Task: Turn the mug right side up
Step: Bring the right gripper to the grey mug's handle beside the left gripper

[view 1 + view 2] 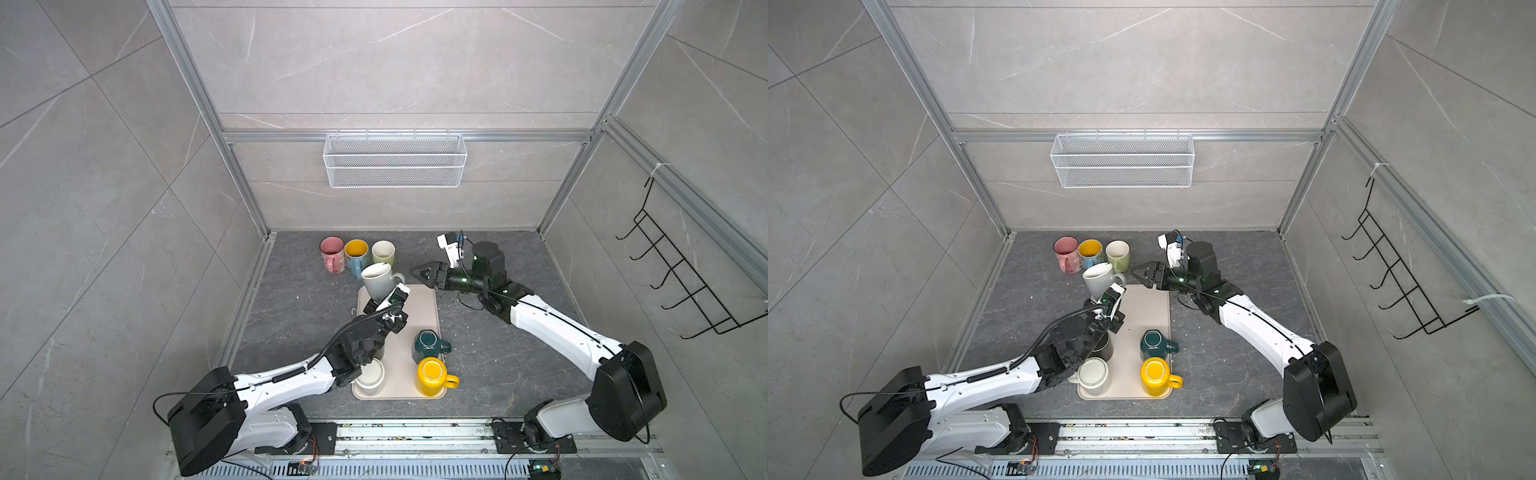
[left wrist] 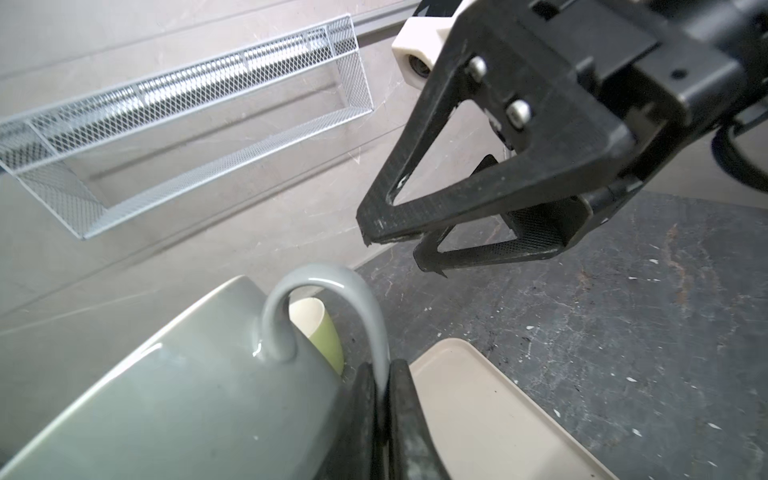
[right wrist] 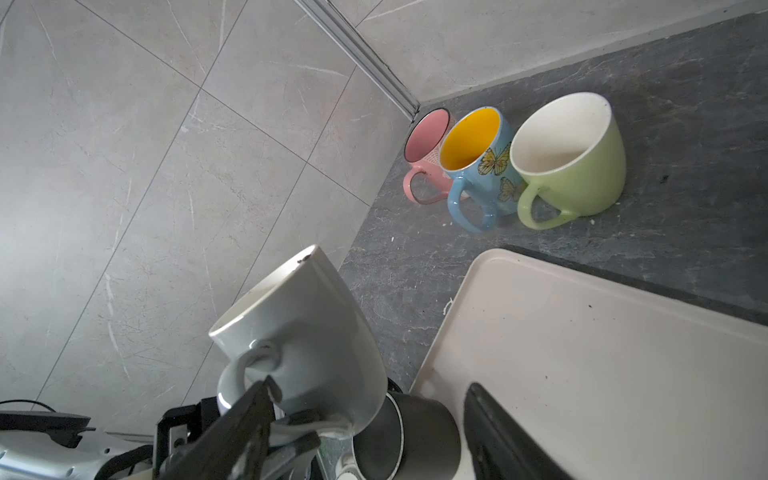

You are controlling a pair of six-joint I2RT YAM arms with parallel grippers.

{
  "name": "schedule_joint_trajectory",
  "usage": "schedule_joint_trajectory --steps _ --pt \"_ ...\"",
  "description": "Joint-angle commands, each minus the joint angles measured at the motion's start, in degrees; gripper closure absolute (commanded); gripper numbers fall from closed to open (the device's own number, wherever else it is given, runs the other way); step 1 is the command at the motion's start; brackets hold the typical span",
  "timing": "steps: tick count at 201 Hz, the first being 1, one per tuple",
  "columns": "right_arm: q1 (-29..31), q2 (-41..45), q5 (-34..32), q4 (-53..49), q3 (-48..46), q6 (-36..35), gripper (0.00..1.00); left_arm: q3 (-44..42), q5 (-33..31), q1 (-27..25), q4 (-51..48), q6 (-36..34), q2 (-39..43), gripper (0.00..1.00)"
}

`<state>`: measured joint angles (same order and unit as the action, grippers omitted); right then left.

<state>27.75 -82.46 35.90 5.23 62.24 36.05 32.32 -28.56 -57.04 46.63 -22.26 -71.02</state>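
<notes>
Left arm half hides a dark mug on the tray; left gripper clamps the grey mug by its handle over the tray's far corner; right gripper wide, empty; stone counter, tiled walls.

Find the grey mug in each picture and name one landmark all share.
In a top view: grey mug, mid-picture, by the tray's far corner.
In a top view: grey mug likewise.
Left wrist: close up, handle in left gripper.
Right wrist: tilted, beside the tray.
Landmark: green mug.
</notes>
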Motion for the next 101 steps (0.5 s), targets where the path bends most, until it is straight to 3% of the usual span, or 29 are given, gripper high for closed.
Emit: schedule_joint_trajectory --steps 1,101 --pt "0.31 2.87 -0.65 -8.62 4.07 -7.06 0.25 1.44 -4.83 -1.91 16.94 -15.70 -2.15 1.00" --pt "0.38 6.08 -0.07 -23.19 10.59 -18.06 0.30 3.06 -6.90 -3.48 18.04 -32.24 -6.31 1.00"
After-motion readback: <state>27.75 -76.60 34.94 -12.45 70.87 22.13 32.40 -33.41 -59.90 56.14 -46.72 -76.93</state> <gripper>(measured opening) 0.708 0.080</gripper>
